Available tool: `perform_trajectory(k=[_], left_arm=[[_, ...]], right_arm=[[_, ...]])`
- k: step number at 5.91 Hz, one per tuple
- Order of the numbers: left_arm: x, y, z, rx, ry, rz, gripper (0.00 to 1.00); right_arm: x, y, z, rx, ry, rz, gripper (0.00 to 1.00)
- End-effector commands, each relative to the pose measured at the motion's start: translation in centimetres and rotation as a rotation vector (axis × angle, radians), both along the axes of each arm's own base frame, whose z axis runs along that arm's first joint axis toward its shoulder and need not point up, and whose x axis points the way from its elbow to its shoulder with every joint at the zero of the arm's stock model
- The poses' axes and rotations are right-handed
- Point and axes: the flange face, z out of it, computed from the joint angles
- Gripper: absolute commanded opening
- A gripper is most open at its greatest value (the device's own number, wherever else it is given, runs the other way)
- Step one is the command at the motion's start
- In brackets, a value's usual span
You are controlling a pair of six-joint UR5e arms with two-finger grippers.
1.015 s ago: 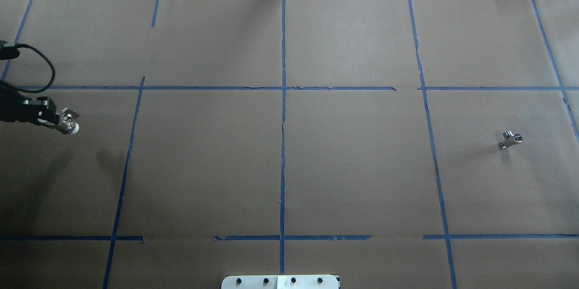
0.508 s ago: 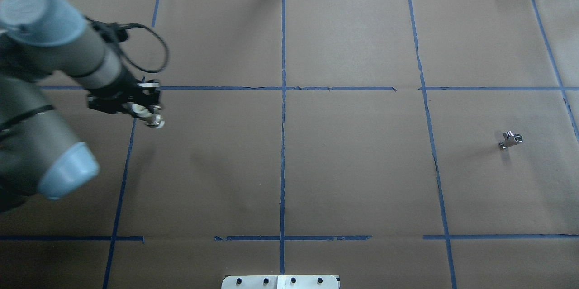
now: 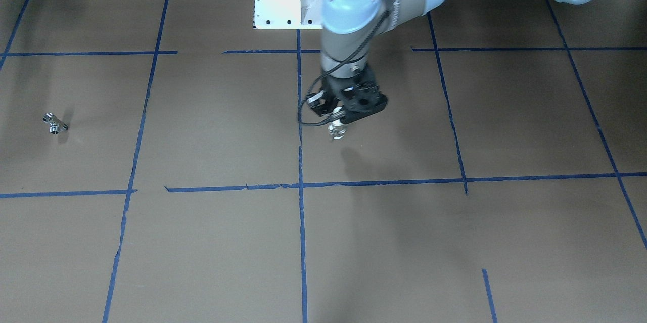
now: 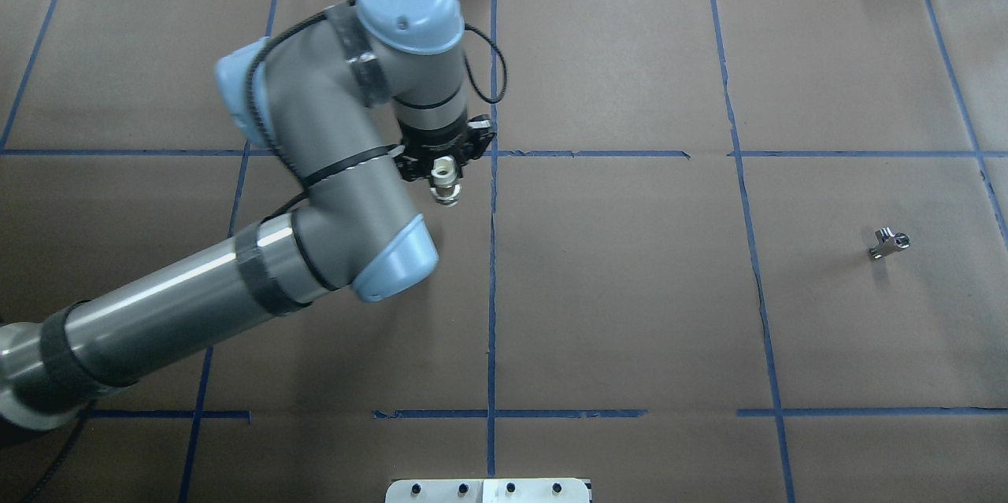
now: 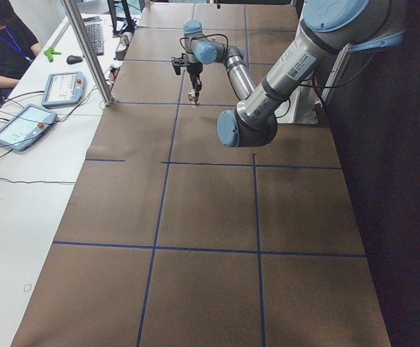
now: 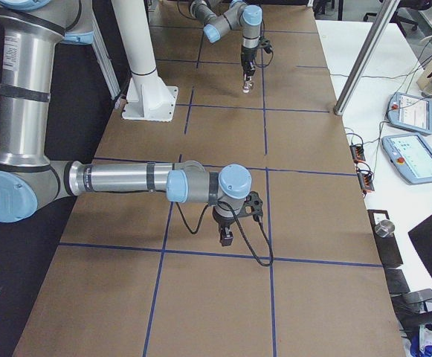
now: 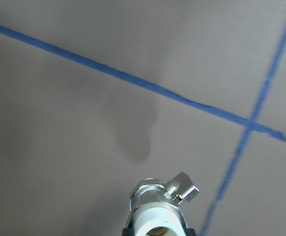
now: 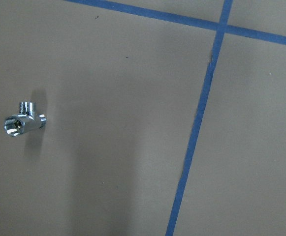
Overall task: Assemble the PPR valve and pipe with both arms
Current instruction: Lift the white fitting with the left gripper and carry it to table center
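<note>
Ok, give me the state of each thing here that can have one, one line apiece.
Valve: gripped at its white end, lifted clear of the table, not yet joined to the fitting.
Pipe fitting: lying loose on the table, nothing touching it.
Left gripper: shut on the valve.
Right gripper: pointing down over the table, not on the fitting; open or shut cannot be told.

A robotics lab: blue-bordered touchscreen teach pendants (image 5: pixel 63 88) lie on a white bench (image 5: pixel 22 188) beside the brown paper-covered, blue-taped table (image 5: pixel 210 210).
</note>
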Motion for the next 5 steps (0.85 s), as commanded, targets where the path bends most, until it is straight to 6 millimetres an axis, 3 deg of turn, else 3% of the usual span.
perform_trajectory(k=[1, 2, 5], left_arm=[[4.0, 1.0, -0.8, 0.015, 0.036, 0.031, 0.03], [5.0, 2.1, -0.3, 0.012, 0.030, 0.052, 0.05], [5.7, 2.7, 1.3, 0.005, 0.012, 0.068, 0.08]], right_arm=[[0.0, 0.0, 0.0, 0.000, 0.000, 0.000, 1.00], [0.0, 0.0, 0.0, 0.000, 0.000, 0.000, 1.00], [-0.1, 0.0, 0.0, 0.000, 0.000, -0.002, 1.00]])
